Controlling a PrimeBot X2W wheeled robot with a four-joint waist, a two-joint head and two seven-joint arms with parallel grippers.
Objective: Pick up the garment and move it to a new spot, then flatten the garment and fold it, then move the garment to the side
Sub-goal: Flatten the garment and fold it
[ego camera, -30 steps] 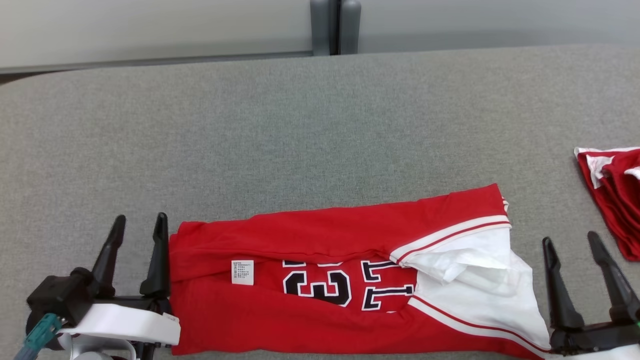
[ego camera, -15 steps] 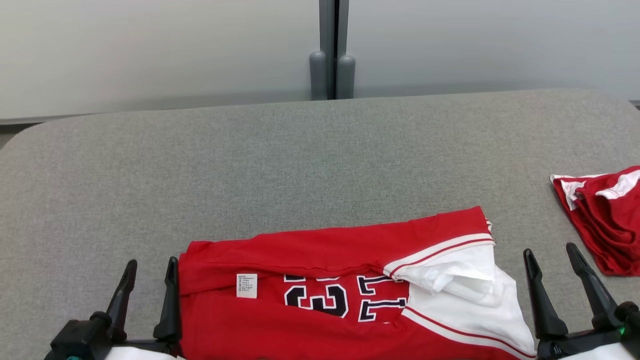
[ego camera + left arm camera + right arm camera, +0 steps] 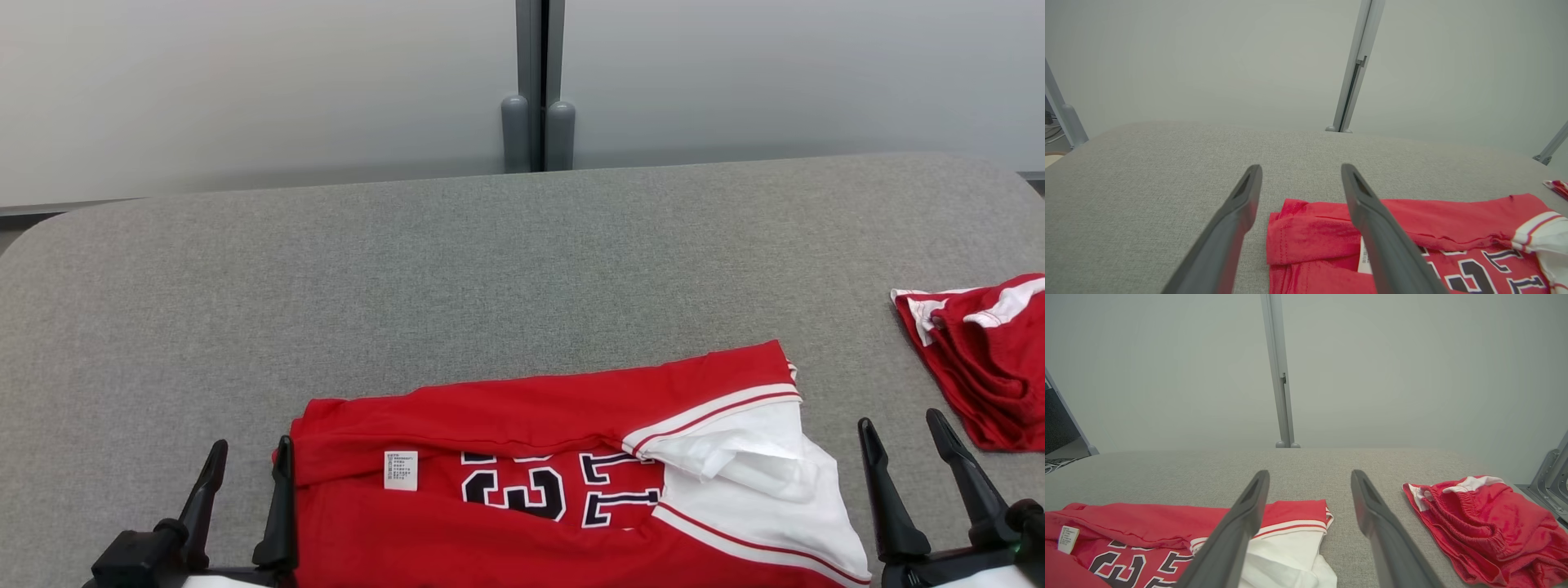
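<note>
Head view has the garment [image 3: 506,416], a red jersey with white trim, lying as a long band along the near edge of the bench [image 3: 490,269], about midway between its left and right edges. Its far side is folded over toward the near edge, partly covering dark numerals outlined in white. A small white label [image 3: 401,470] sits near the left end. At the right end the white part is rumpled and not flat.

The left end effector [image 3: 251,445] is at the garment's left end with its fingers spread wide and nothing between them. Its inner finger lines up with the folded red edge, and the left wrist view shows that finger over the garment's corner; whether it touches the cloth cannot be told.

The right end effector [image 3: 898,419] is also spread wide and holds nothing. It stands just off the garment's white end, over bare bench.

A second red piece, crumpled shorts [image 3: 980,367] with white trim, lies by the bench's right edge, apart from the garment.

Beyond the far edge, a grey post [image 3: 537,82] divides a pale wall [image 3: 245,82].
</note>
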